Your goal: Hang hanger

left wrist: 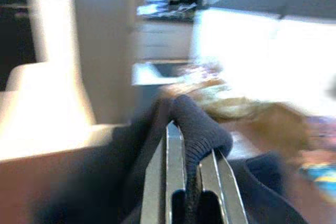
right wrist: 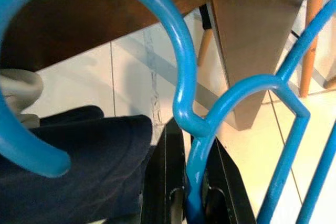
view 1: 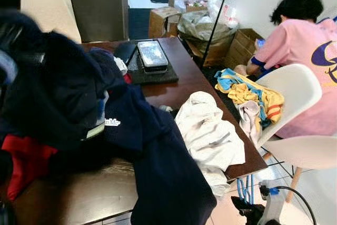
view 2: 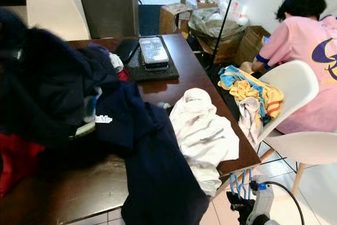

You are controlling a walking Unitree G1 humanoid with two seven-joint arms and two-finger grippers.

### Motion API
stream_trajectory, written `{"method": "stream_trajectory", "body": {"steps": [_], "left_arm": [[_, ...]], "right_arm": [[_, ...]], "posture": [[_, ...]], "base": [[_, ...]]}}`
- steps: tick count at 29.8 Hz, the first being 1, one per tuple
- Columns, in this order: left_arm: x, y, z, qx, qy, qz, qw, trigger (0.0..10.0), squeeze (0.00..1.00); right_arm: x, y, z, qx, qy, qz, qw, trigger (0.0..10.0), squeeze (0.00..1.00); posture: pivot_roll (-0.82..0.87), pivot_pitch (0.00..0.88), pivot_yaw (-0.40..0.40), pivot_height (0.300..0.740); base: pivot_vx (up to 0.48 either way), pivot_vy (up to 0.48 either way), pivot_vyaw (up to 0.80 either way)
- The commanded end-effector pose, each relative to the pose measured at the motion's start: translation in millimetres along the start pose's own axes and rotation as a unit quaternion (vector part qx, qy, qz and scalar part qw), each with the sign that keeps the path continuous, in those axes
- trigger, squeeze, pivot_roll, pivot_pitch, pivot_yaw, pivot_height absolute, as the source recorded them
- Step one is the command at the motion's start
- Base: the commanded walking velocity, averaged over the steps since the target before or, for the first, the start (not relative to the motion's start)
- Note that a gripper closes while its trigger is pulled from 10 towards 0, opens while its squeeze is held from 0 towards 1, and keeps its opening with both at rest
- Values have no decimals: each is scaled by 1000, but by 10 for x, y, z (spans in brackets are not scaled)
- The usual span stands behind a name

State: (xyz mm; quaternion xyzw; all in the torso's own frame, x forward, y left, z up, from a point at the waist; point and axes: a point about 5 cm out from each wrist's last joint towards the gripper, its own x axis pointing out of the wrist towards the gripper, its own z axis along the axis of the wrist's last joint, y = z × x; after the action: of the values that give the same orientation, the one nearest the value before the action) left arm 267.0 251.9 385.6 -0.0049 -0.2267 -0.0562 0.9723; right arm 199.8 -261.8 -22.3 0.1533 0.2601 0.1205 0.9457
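- Left eye view: dark wooden table [view 1: 195, 80] piled with clothes; navy garment [view 1: 158, 156] draped over the near edge, white garment [view 1: 210, 138] beside it hanging off the corner, red cloth [view 1: 23, 164] at the robot's left.
- Farther back on the table, black tray [view 1: 152, 72] with a flat tin [view 1: 152, 55] on top.
- Right of the table, white chair [view 1: 295, 85] carrying yellow and blue clothes [view 1: 250, 93]; second white chair [view 1: 305, 154] nearer the camera.
- Beyond the chairs, person in pink shirt [view 1: 305, 46] bent over cardboard boxes [view 1: 242, 46]; black pole [view 1: 217, 17] leaning toward the wall.
- Below the table's right corner, right gripper [view 1: 247, 210] low over the tiled floor, blue hanger [view 1: 243, 188] rising from it beside the hanging white garment.
- Right wrist view: fingers [right wrist: 163, 182] narrow, clamped on the hanger's neck [right wrist: 197, 171] just under the hook; table leg [right wrist: 252, 40] close behind, navy cloth beside the fingers.
- Left wrist view, blurred: left gripper [left wrist: 191, 182] raised, fingers [left wrist: 173, 171] nearly closed, pinching a ribbed dark hem [left wrist: 199, 129].
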Motion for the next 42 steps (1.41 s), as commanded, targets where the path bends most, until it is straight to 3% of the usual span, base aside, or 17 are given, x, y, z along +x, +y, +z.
{"method": "stream_trajectory", "body": {"steps": [1,2,9,10,11,12,13,14,16,17,18,19,20,21,30,33,42], "left_arm": [[83,-182,79,-29,-3,-93,995,0,0],[134,-309,177,-10,-19,-160,987,0,0],[157,-389,236,9,-29,-202,979,0,0],[214,-498,343,2,-41,-271,962,0,0],[214,-498,343,2,-41,-271,962,0,0],[229,-605,456,2,-56,-340,939,549,0],[229,-605,456,2,-56,-340,939,549,0],[246,-672,547,8,-69,-382,921,1490,0],[246,-672,547,8,-69,-382,921,1490,0],[249,-717,620,18,-84,-411,908,1765,0],[267,-726,714,28,-104,-412,905,3216,0],[284,-728,816,30,-124,-405,905,9216,0],[284,-728,816,30,-124,-405,905,9216,0],[298,-729,909,30,-138,-401,905,10000,0],[326,-799,999,22,-160,-393,905,10000,0],[386,-891,764,-12,-140,-403,904,10000,0],[410,-1080,557,-66,-127,-417,897,10000,0]], "right_arm": [[-7,1,14,-2,-11,-3,1000,10000,0],[-5,3,12,-1,-11,-3,1000,10000,0],[-3,5,12,-1,-11,-3,1000,10000,0],[2,9,13,0,-13,-5,1000,10000,0],[2,9,13,0,-13,-5,1000,10000,0],[3,9,13,-1,-16,-9,1000,10000,0],[3,9,13,-1,-16,-9,1000,10000,0],[4,8,15,-1,-19,-12,1000,10000,0],[4,8,15,-1,-19,-12,1000,10000,0],[4,7,16,0,-21,-14,1000,10000,0],[5,7,18,0,-22,-16,1000,10000,0],[6,8,19,1,-23,-16,1000,10000,0],[6,8,19,1,-23,-16,1000,10000,0],[8,9,21,1,-24,-16,1000,10000,0],[16,10,38,4,-28,-16,999,10000,0],[17,7,53,6,-34,-18,999,10000,0],[15,6,65,7,-39,-21,999,10000,0]], "posture": [[135,81,-70,740],[136,77,-67,740],[135,75,-68,740],[127,73,-57,740],[127,73,-57,740],[118,70,-44,740],[118,70,-44,740],[119,71,-42,740],[119,71,-42,740],[119,72,-42,740],[116,74,-40,740],[116,76,-39,740],[116,76,-39,740],[118,77,-38,740],[116,82,-31,740],[108,82,-28,740],[106,84,-22,740]], "base": [[0,0,0],[0,0,0],[0,0,0],[0,0,0],[0,0,0],[0,0,0],[0,0,0],[0,0,0],[0,0,0],[0,0,0],[0,0,0],[0,0,0],[0,0,0],[0,0,0],[-121,0,0],[-281,0,0],[-289,0,0]]}}
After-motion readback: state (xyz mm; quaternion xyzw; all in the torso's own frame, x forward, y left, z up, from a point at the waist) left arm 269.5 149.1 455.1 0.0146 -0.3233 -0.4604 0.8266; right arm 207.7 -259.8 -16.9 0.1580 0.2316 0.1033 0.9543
